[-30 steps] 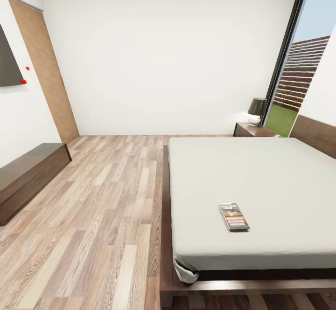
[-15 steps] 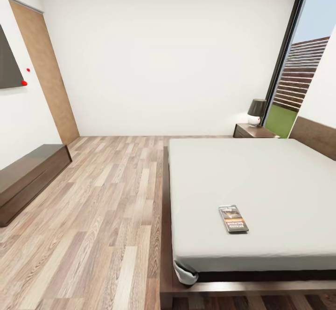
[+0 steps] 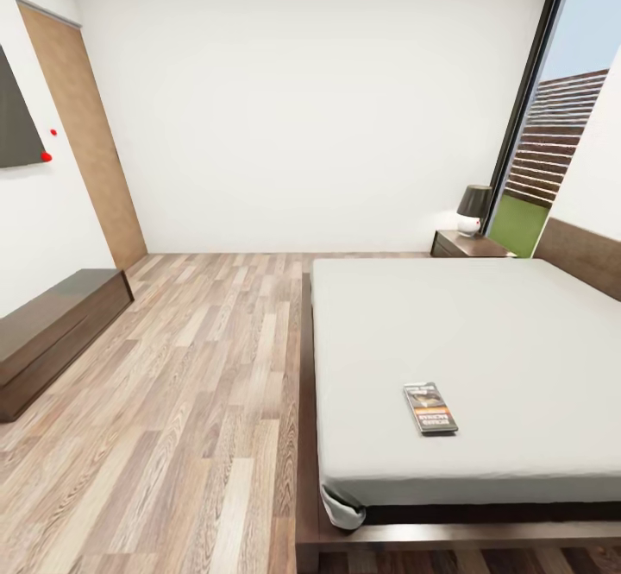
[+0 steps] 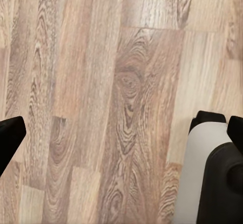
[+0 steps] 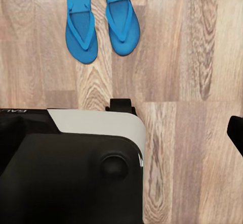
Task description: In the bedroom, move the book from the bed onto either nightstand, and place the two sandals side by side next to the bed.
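One book [image 3: 430, 407], one bed [image 3: 483, 358], one nightstand [image 3: 466, 243], one lamp [image 3: 473, 209], one bench [image 3: 52, 319], two sandals [image 5: 82, 24] [image 5: 120, 16].

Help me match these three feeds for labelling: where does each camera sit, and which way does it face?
Head view: high on the robot, facing forward and down at the bed, book, nightstand.
Left wrist view: by the left gripper, facing down at the floor; dark robot parts at the edges.
Right wrist view: facing down at the sandals; robot body below.
All share the plank floor.

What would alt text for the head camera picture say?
A small book lies near the foot of a large bed in a white-walled room with a wood-plank floor. A nightstand with a lamp stands beyond.
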### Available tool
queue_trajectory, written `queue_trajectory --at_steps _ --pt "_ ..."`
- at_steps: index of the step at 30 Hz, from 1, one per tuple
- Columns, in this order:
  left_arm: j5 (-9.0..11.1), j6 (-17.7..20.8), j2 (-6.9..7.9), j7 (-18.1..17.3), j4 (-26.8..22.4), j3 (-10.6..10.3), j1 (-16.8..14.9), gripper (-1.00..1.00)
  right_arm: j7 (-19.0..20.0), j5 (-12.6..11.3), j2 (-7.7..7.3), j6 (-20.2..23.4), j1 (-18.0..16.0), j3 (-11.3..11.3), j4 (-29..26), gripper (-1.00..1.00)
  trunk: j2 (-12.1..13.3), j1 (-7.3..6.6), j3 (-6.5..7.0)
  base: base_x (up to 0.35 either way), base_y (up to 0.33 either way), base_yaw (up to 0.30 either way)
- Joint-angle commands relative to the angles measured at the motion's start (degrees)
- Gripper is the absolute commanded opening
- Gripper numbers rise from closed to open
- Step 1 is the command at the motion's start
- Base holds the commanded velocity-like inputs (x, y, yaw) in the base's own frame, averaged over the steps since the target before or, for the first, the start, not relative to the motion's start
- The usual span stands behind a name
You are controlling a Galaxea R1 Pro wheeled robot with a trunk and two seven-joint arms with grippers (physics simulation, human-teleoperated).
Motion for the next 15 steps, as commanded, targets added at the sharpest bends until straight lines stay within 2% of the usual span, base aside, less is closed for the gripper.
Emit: queue_trajectory --at_steps 1,7,15 --pt "-0.3 -0.1 -0.08 0.3 0.0 -0.5 0.0 1.0 0.0 -0.6 0.06 -0.3 -0.1 0.5 0.1 1.0 0.4 -0.23 0.13 0.0 0.0 0.0" --pt "-1.2 -0.1 -0.55 0.3 0.1 -1.0 0.0 1.0 0.2 -0.6 0.26 -0.3 -0.1 0.5 0.2 1.0 2.8 -1.54 1.2 0.0 0.0 0.0" --pt "-1.3 -0.2 -0.73 0.3 0.1 -1.2 0.0 1.0 0.3 -0.6 0.22 -0.4 -0.1 0.4 0.5 1.0 6.0 -3.3 2.64 0.0 0.0 0.0"
